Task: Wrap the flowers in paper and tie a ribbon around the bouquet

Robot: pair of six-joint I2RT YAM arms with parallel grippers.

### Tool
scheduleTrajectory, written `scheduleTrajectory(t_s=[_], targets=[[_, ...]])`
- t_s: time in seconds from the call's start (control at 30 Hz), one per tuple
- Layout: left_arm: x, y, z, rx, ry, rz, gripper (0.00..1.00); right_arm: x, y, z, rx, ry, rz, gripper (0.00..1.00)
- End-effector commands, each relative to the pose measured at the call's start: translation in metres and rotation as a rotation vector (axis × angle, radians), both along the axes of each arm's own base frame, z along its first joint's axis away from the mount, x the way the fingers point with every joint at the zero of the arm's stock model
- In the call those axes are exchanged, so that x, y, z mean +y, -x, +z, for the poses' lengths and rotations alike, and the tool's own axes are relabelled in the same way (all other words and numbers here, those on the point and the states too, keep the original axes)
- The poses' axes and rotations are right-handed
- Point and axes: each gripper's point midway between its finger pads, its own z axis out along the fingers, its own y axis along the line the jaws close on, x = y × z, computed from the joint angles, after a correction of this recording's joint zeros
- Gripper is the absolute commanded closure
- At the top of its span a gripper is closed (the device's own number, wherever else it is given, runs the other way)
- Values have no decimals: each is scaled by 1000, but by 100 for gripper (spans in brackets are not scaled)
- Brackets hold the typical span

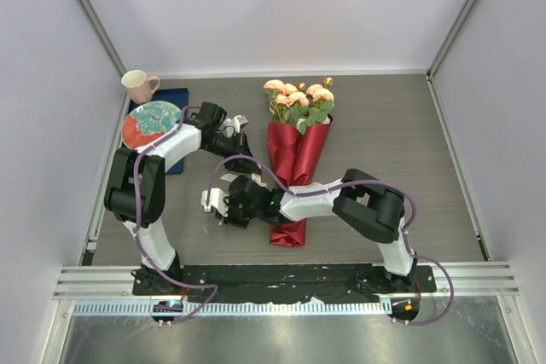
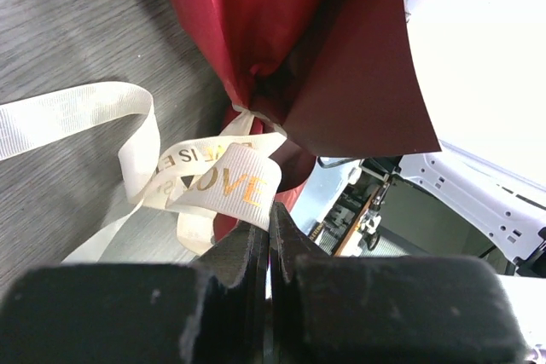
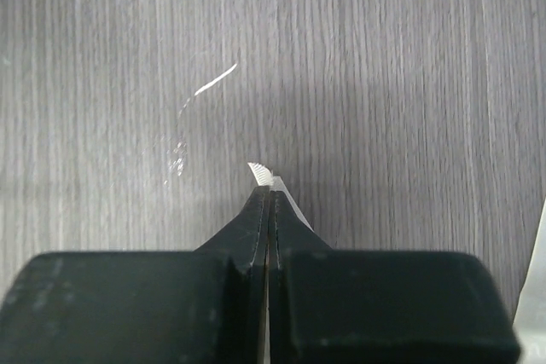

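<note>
Tying step in hand. Bouquet [image 1: 296, 155] lies mid table [image 1: 384, 125], flowers [image 1: 299, 95] at far end, paper [image 2: 281, 31] already coned. Left gripper [image 2: 270, 210] pinched tight on ribbon [image 2: 223, 178] looped at cone's neck. Right gripper [image 3: 267, 198] clamped on ribbon tip. Next, I judge: draw ends apart, cinch (gently, paper thin). Count: one bouquet, one ribbon, roughly six blooms, one mug [image 1: 139, 84], one plate [image 1: 153, 121].

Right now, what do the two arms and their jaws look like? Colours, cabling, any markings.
Left arm and right arm match: white link shells, chunky black joint housings, black bases. A loose mauve cable loops along each arm. The jaws are matte black, blocky at the root and tapering to thin wedge tips. No markings are legible.
</note>
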Motion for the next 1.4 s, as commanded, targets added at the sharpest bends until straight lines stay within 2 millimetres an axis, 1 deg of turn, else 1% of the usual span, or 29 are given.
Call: scheduleTrajectory(t_s=[0.0, 0.03, 0.17, 0.23, 0.27, 0.33, 0.37, 0.43, 0.47, 0.5, 0.57, 0.6, 0.63, 0.67, 0.7, 0.73, 0.77, 0.8, 0.83, 0.9, 0.97, 1.0, 1.07, 1.13, 1.23, 1.27, 1.3, 1.33, 1.37], targets=[[-1, -3, 23, -59, 54, 5, 95, 0, 4, 50, -10, -119, -32, 100], [-1, -3, 26, -65, 56, 7, 95, -1, 4, 62, -20, -146, -32, 100], [0, -2, 27, -73, 56, 7, 95, -7, 11, 71, 8, -150, -24, 100], [1, -3, 27, -69, 56, 12, 95, -10, 14, 80, 19, -192, -39, 100], [1, -4, 26, -69, 51, 15, 95, -12, 16, 93, 16, -226, -45, 100], [3, -6, 23, -69, 40, 25, 95, -15, 21, 101, 51, -255, -58, 100], [3, -6, 22, -65, 40, 27, 95, -16, 23, 118, 56, -297, -62, 100], [2, -6, 21, -52, 46, 40, 96, -20, 30, 131, 96, -346, -97, 100], [1, -7, 20, -46, 50, 50, 97, -24, 32, 150, 101, -393, -113, 100], [-1, -10, 22, -64, 61, 58, 97, -29, 32, 156, 102, -413, -152, 100], [-3, -8, 22, -29, 77, 92, 98, -33, 42, 168, 128, -438, -192, 100], [-8, -10, 29, -60, 98, 94, 98, -40, 45, 179, 121, -437, -218, 100], [-10, -7, 29, -35, 103, 111, 98, -46, 36, 186, 98, -436, -300, 100], [-12, -8, 31, -44, 100, 118, 98, -49, 40, 193, 121, -441, -341, 100], [-15, -8, 38, -63, 107, 123, 98, -58, 41, 208, 130, -450, -379, 100], [-16, -8, 39, -47, 105, 145, 98, -66, 37, 217, 110, -464, -440, 100], [-16, -10, 40, -50, 100, 165, 99, -71, 42, 224, 111, -475, -463, 100], [-19, -12, 43, -63, 107, 171, 99, -80, 43, 226, 109, -467, -498, 100], [-19, -13, 46, -73, 108, 185, 99, -95, 35, 241, 90, -505, -579, 100], [-27, -15, 50, -70, 115, 203, 99, -111, 29, 243, 112, -502, -668, 100], [-33, -16, 53, -55, 126, 215, 99, -131, 19, 238, 92, -471, -775, 100], [-40, -15, 55, -64, 136, 206, 99, -140, 17, 232, 92, -441, -815, 100], [-48, -15, 54, -56, 146, 195, 99, -147, 14, 230, 79, -433, -842, 100], [-60, -12, 58, -56, 155, 174, 99, -149, 10, 230, 69, -425, -855, 100], [-72, -11, 60, -65, 154, 160, 99, -137, 3, 238, 61, -420, -821, 100], [-75, -11, 62, -69, 157, 155, 99, -128, 1, 240, 58, -418, -808, 100], [-78, -10, 63, -73, 160, 146, 99, -118, 2, 244, 74, -433, -767, 100], [-80, -10, 63, -71, 157, 146, 99, -113, -3, 246, 74, -439, -758, 100], [-80, -12, 62, -75, 154, 150, 99, -104, -6, 258, 69, -462, -741, 100]])
